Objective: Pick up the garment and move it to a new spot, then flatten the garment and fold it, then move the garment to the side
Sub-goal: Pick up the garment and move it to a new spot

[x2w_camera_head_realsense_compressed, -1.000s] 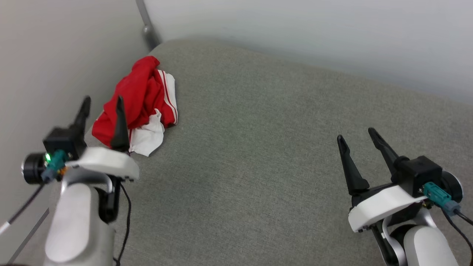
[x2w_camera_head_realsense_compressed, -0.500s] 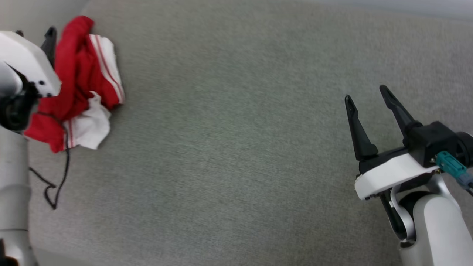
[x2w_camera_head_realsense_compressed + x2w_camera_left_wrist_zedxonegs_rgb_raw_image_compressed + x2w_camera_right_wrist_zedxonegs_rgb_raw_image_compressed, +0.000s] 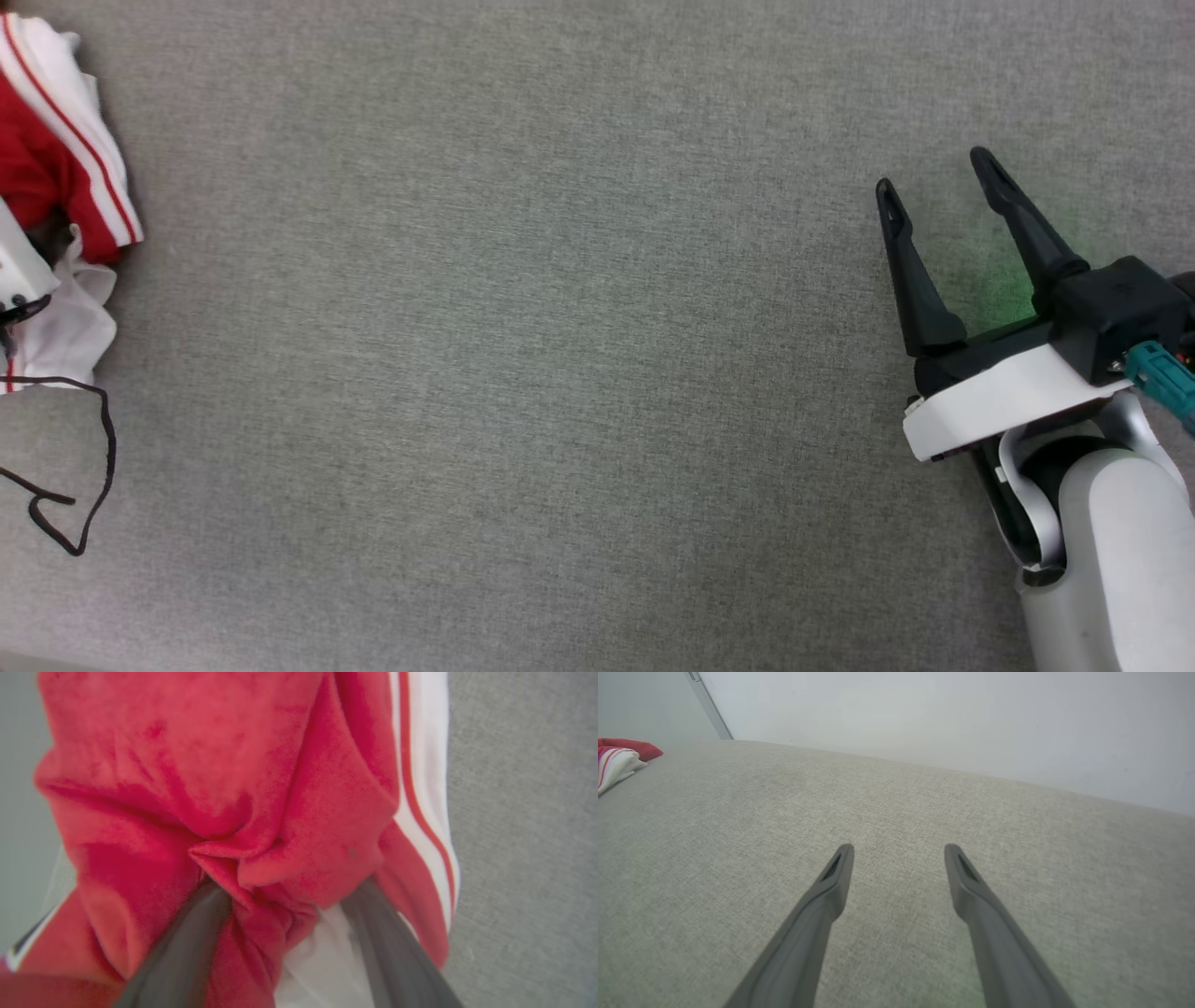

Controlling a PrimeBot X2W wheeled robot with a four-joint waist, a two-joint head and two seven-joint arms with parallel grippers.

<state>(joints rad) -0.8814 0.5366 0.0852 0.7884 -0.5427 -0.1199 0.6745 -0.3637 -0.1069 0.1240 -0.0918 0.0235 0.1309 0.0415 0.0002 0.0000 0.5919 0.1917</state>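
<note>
The garment [image 3: 261, 779] is a crumpled red jersey with a white, red-striped sleeve; it lies bunched on the grey fabric surface. In the left wrist view my left gripper [image 3: 294, 889] stands open, its two dark fingers pushed into the cloth with a red fold between them. In the head view the garment [image 3: 56, 140] sits at the far left edge, partly under the white shell of my left wrist [image 3: 14, 271]. My right gripper [image 3: 938, 182] hovers open and bare over the surface far to the right. The right wrist view shows the garment [image 3: 619, 758] small at the upper left, well beyond my right gripper [image 3: 899, 851].
The grey fabric surface [image 3: 560, 373] stretches wide between the two arms. A black cable [image 3: 89, 467] from my left arm loops on it at the lower left. A pale wall [image 3: 924, 718] rises behind the surface's far edge.
The head camera has tilted down and swung right, so the garment now lies at the picture's left edge. My left arm has gone forward into the garment. The right gripper stays open.
</note>
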